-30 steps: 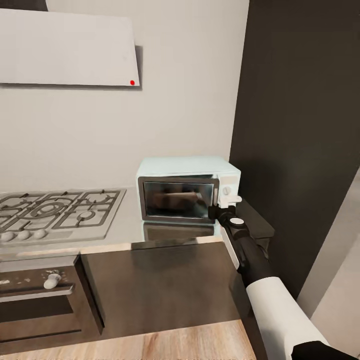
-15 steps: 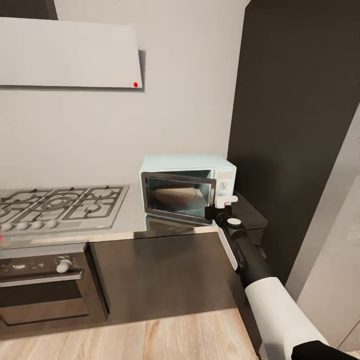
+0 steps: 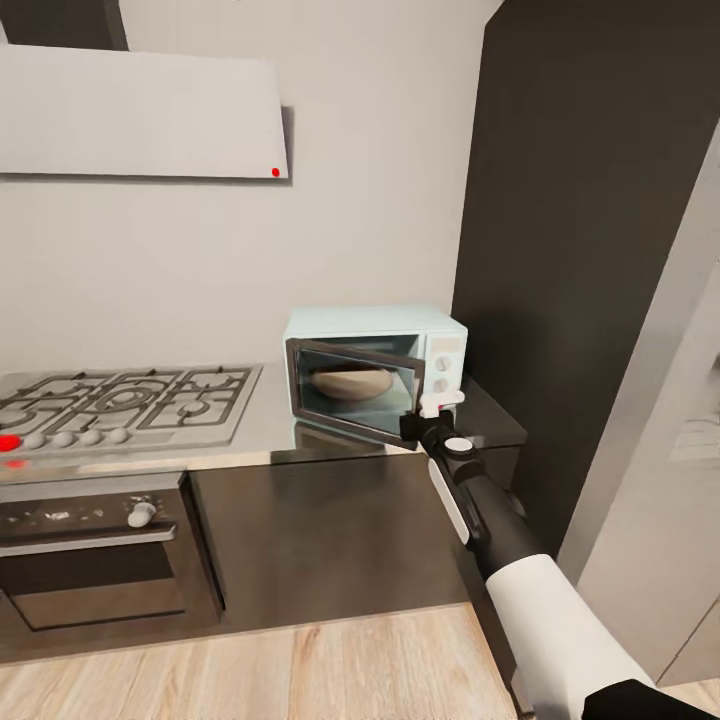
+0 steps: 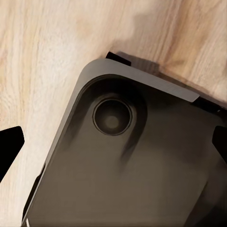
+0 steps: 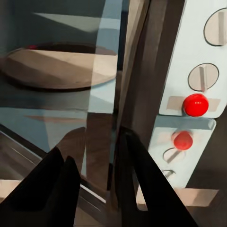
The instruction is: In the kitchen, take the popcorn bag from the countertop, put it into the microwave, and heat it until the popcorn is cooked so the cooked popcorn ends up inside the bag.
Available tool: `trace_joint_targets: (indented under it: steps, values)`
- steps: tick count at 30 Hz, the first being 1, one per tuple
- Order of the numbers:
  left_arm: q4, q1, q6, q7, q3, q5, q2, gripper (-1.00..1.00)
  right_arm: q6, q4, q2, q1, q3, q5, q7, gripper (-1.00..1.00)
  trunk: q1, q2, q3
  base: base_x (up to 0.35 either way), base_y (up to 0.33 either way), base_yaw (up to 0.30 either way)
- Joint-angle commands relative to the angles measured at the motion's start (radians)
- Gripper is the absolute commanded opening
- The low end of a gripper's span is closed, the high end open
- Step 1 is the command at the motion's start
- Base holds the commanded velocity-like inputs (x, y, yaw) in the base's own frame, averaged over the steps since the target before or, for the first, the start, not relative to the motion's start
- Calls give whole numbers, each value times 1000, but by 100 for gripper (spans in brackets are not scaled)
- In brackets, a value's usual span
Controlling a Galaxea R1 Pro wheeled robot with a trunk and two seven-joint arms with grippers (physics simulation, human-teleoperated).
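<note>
The mint-blue microwave (image 3: pixel 370 325) stands on the grey countertop (image 3: pixel 265 425) against the wall, and its dark glass door (image 3: pixel 350 400) is ajar. My right gripper (image 3: pixel 432 406) is at the door's free edge, with the fingers (image 5: pixel 142 184) on either side of it and standing apart. A squat tan shape, apparently the popcorn bag (image 3: pixel 350 383), sits inside the cavity (image 5: pixel 56 71). The whitish panel carries two knobs and a red dot (image 5: pixel 195 104). My left gripper (image 4: pixel 116 144) hangs open over my own dark base and the floor.
A gas hob (image 3: pixel 120 400) lies left of the microwave, with one red knob at its front left (image 3: pixel 8 443). Under it is a dark oven (image 3: pixel 90 560). The white hood (image 3: pixel 140 110) hangs above. A tall dark cabinet (image 3: pixel 590 200) and a grey fridge (image 3: pixel 670 450) stand to the right.
The microwave door has swung from slightly ajar to wider open with my right gripper on its edge. The whole view has drawn back from the counter, showing more floor and the fridge.
</note>
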State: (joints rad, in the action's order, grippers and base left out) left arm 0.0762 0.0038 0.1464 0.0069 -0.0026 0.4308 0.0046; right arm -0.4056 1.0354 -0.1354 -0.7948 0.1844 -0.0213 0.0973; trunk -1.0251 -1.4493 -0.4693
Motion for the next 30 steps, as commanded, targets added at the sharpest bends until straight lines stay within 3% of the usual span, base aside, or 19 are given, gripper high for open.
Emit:
trace_joint_targets:
  steps: [1, 4, 5, 12, 18, 20, 23, 24, 26, 30]
  values:
    - [2, 1, 1, 1, 0, 3, 0, 100, -9, 3, 0, -1, -98, -26, 15, -100, 0, -1, -1, -4, 0, 0]
    - [2, 1, 1, 1, 0, 3, 0, 100, -9, 3, 0, -1, -97, -26, 13, -100, 0, -1, -1, -1, 0, 0]
    - [2, 1, 1, 1, 0, 3, 0, 100, -9, 3, 0, -1, -97, -25, 11, 100, 0, -1, -1, 0, 0, 0]
    - [2, 1, 1, 1, 0, 3, 0, 100, -23, 3, -1, 5, -95, -17, 1, 100, 0, -1, -1, 0, 0, 0]
    - [2, 1, 1, 1, 0, 3, 0, 100, -19, 4, 5, 98, -92, -26, 1, 100, 0, -1, -1, 0, 0, 0]
    - [2, 1, 1, 1, 0, 3, 0, 100, -15, 8, 26, 105, -95, -28, 2, 100, 0, -1, -1, 0, 0, 0]
    - [2, 1, 1, 1, 0, 3, 0, 100, -12, 38, 98, 107, -97, -23, 4, 100, 0, -1, -1, 0, 0, 0]
    - [2, 1, 1, 1, 0, 3, 0, 100, -13, 65, 111, 107, -98, -21, 2, 100, 0, -1, -1, 0, 0, 0]
    - [2, 1, 1, 1, 0, 3, 0, 100, -22, 128, 125, 108, -99, -19, 1, 100, 0, -1, -1, 0, 0, 0]
    - [2, 1, 1, 1, 2, 3, 0, 100, -32, 165, 130, 108, -98, -19, 1, 100, 0, -1, -1, 0, 0, 0]
